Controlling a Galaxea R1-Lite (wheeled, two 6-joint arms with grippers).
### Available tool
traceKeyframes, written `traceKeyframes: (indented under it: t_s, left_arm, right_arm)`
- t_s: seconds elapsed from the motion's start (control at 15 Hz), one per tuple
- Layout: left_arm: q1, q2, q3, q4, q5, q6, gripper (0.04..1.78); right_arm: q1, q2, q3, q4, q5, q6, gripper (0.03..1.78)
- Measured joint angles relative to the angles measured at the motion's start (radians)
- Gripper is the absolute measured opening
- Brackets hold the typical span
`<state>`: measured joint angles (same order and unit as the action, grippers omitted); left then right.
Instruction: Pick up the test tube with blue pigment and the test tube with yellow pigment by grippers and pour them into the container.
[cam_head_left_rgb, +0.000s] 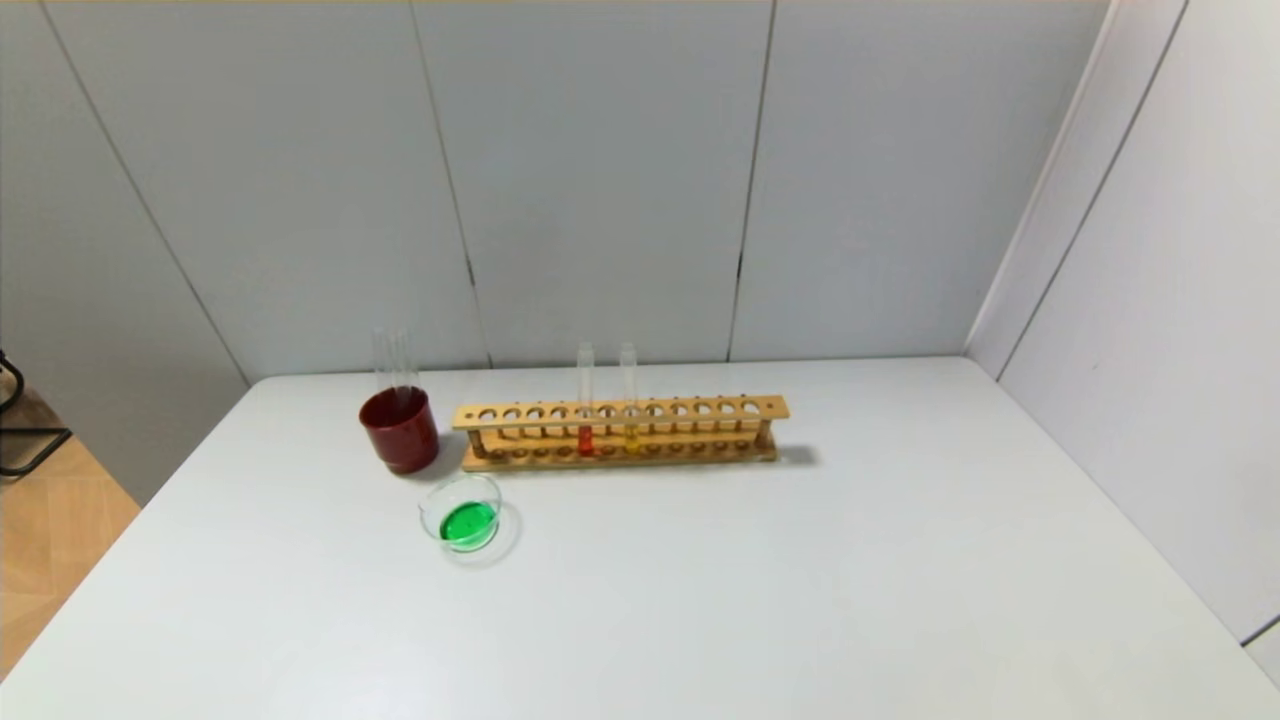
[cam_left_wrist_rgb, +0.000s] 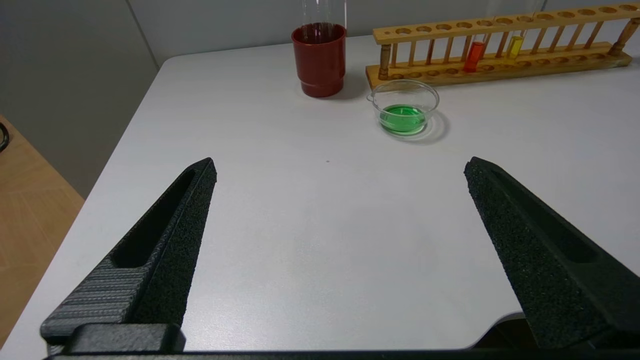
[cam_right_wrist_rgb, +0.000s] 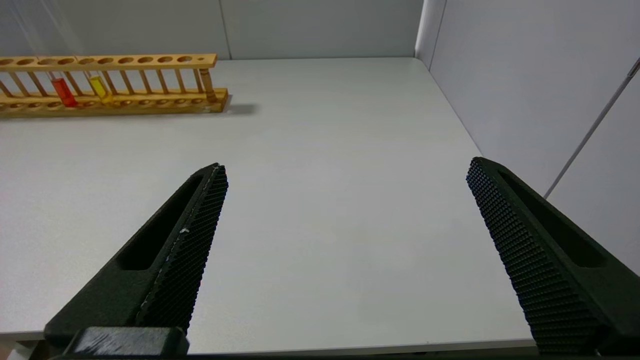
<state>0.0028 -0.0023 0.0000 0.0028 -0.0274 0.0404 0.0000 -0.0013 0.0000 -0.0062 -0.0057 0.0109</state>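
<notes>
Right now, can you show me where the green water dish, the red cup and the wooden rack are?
Glass dish (cam_head_left_rgb: 463, 520): head view, on the green liquid inside it.
Dark red cup (cam_head_left_rgb: 400, 432): head view, on its front wall.
Wooden test tube rack (cam_head_left_rgb: 700, 409): head view, on its top rail.

Your head camera looks down from high up and far back at the whole white table (cam_head_left_rgb: 800, 560), facing the grey wall. Your left wrist camera sits low by the table's near edge, looking past the left gripper (cam_left_wrist_rgb: 340, 167) toward the wooden rack (cam_left_wrist_rgb: 500, 50) and the red cup (cam_left_wrist_rgb: 320, 60). Your right wrist camera sits low too, looking past the right gripper (cam_right_wrist_rgb: 345, 167). All three views share the rack.
</notes>
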Motion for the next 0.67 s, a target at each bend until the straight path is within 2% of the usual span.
traceKeyframes:
  t_s: [0.67]
  left_arm:
    - [0.000,0.000,0.000,0.000,0.000,-0.001,1.75]
  right_arm:
    - [0.000,0.000,0.000,-0.001,0.000,-0.001,1.75]
